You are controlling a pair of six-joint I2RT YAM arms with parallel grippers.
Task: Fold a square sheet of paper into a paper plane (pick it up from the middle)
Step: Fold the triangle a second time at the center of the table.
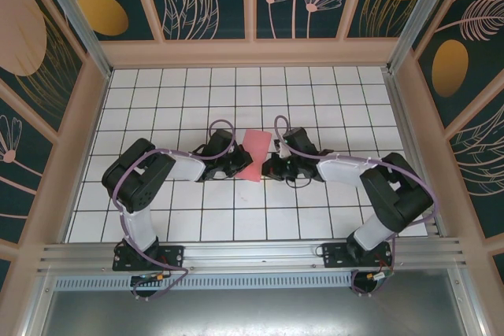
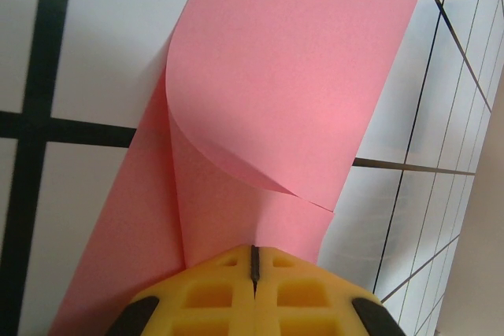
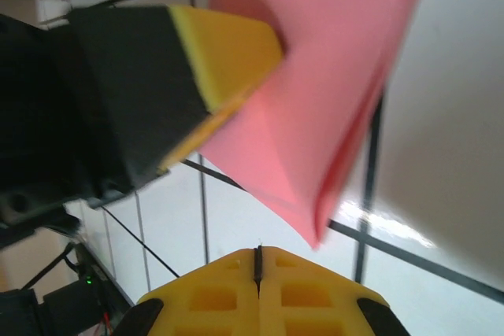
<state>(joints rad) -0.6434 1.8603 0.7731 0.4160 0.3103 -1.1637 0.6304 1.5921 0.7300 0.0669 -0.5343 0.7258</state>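
Note:
The square sheet of paper [image 1: 255,155] is salmon pink and lies folded over on itself, between the two grippers at the middle of the table. In the left wrist view the sheet of paper [image 2: 291,76] curls over in a loose fold, and its lower layer runs into the tips of my left gripper [image 2: 253,251], which is shut on it. My left gripper [image 1: 242,164] meets the paper's left edge. My right gripper [image 3: 257,251] is shut with nothing in it, just below the paper's hanging corner [image 3: 319,234]. A left fingertip [image 3: 224,49] presses the paper [image 3: 315,100].
The white grid table [image 1: 197,100] is boxed in by wooden walls [image 1: 87,116] on three sides. A metal rail [image 1: 252,256] runs along the near edge. Purple cables [image 1: 222,125] loop above both wrists. Open tiles lie behind and in front of the paper.

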